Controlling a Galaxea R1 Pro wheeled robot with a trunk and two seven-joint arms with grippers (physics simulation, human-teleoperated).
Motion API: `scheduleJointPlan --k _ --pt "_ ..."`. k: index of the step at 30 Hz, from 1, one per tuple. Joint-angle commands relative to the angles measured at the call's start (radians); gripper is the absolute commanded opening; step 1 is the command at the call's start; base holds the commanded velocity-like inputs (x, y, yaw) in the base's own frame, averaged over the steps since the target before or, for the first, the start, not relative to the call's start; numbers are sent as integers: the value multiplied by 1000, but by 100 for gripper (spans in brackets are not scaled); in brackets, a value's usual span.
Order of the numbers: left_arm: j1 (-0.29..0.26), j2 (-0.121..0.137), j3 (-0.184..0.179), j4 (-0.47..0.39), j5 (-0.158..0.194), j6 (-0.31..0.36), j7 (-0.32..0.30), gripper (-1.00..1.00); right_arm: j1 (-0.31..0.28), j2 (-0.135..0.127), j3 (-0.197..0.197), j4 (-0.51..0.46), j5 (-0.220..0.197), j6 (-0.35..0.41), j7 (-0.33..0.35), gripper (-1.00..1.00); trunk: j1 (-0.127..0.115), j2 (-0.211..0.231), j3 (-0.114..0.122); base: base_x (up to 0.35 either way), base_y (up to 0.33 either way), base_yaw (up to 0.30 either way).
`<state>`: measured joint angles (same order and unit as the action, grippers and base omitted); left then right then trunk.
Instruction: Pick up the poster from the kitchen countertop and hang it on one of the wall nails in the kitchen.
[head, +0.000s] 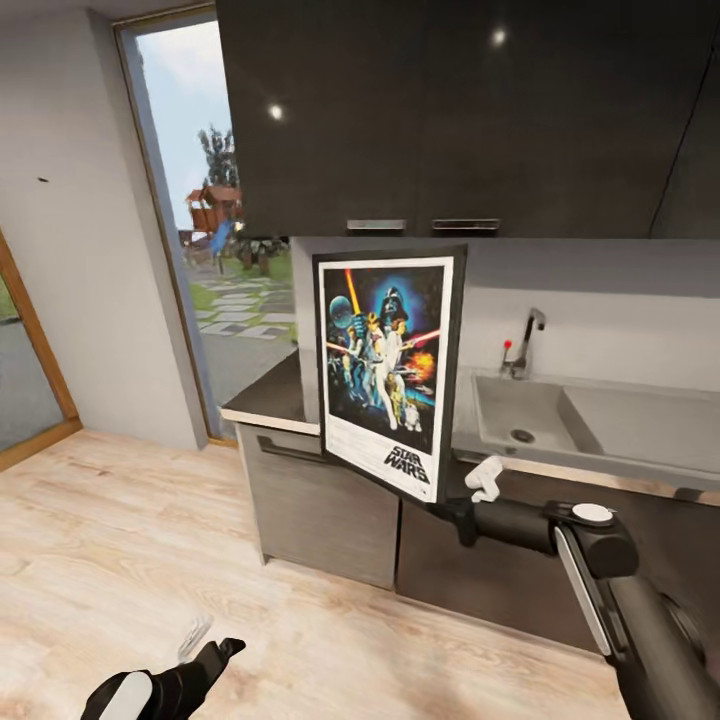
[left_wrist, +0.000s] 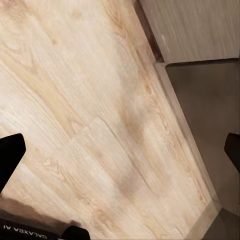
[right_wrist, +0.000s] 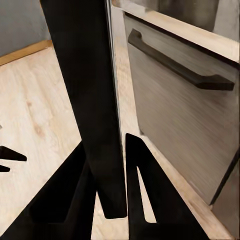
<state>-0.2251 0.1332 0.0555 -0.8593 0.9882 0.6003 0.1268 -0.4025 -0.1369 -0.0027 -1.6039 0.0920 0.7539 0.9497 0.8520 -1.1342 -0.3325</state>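
In front of the tabletop (head: 600, 470), right hand (head: 440, 500) pinches the poster (head: 388, 365) at its lower corner, upright, lifted clear; left hand (head: 200, 650) spread, low over the floor (head: 120, 520); pickup done; hanging on wall nail (head: 44, 181) remains.

Pale wood floor (head: 120, 540), dark cabinets (head: 450, 110), glass door (head: 215, 230)

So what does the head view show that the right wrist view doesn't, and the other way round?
Head view alone: the poster's printed face, the wall nail on the pale wall, the sink and tap in the kitchen countertop, and the left end effector low over the floor. Right wrist view alone: the poster's black edge clamped between the right end effector's fingers. Both: the poster held upright by the right end effector, the dark cabinet handle and the wooden floor.
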Motion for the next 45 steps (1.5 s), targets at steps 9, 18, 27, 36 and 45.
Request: scheduleJointPlan --k 9,18,27,36,45 --pt "0 -1 1 6 11 -3 12 100 -2 18 104 1 5 -5 -138 -100 0 -1 -3 231 259 53" --pt "0 0 1 18 12 -21 15 100 1 79 169 1 48 -12 -145 -100 0 -1 -8 240 272 159" --pt "0 1 2 19 12 -22 17 100 7 80 169 -7 64 -17 -142 -100 0 -1 -9 241 273 12" --pt "0 2 3 27 13 -24 14 100 -8 85 165 -11 63 -7 -143 -100 0 -1 -9 241 274 1" --pt "-1 2 3 36 14 -25 12 100 -44 109 164 -11 75 10 -187 -100 0 -1 -9 225 289 176"
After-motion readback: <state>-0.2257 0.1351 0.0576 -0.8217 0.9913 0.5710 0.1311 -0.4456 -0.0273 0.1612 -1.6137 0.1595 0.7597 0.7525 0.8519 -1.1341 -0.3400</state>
